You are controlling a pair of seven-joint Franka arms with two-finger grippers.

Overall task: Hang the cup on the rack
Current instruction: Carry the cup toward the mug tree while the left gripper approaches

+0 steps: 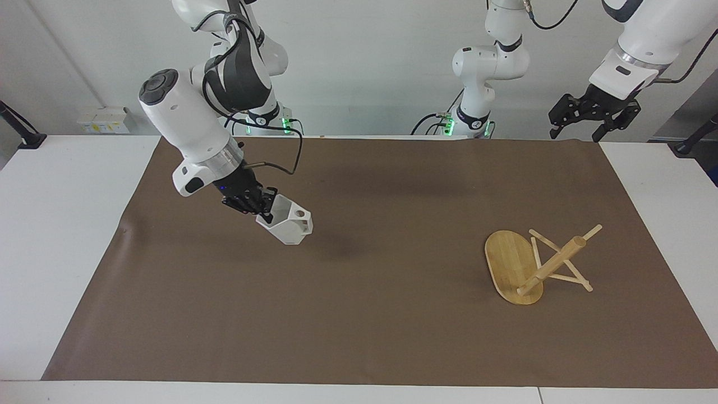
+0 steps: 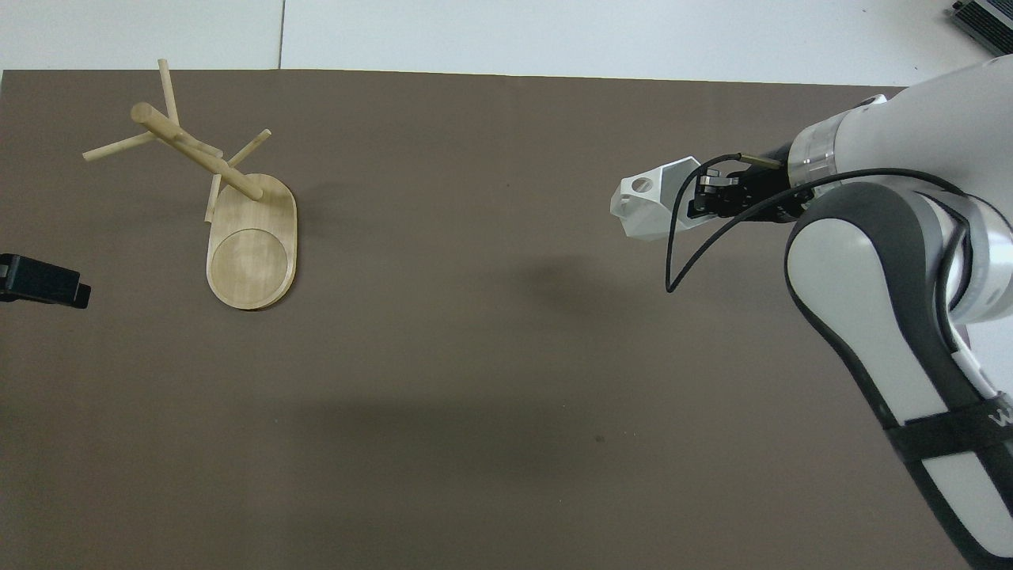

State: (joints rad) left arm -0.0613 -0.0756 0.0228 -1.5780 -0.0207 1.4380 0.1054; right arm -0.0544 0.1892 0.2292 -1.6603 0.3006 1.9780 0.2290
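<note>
The white faceted cup (image 1: pixel 289 227) hangs tilted in the air over the mat, toward the right arm's end of the table. My right gripper (image 1: pixel 261 206) is shut on its rim. The handle with its round hole points toward the left arm's end. In the overhead view the cup (image 2: pixel 649 210) sticks out of the right gripper (image 2: pixel 704 198). The bamboo rack (image 1: pixel 524 264) sits with its oval base on the mat toward the left arm's end, well apart from the cup; it also shows in the overhead view (image 2: pixel 249 237). My left gripper (image 1: pixel 594 120) waits open and empty, raised over the mat's corner.
A brown mat (image 1: pixel 381 314) covers most of the white table (image 1: pixel 50 235). The left gripper's black tip (image 2: pixel 39 279) shows at the edge of the overhead view, beside the rack.
</note>
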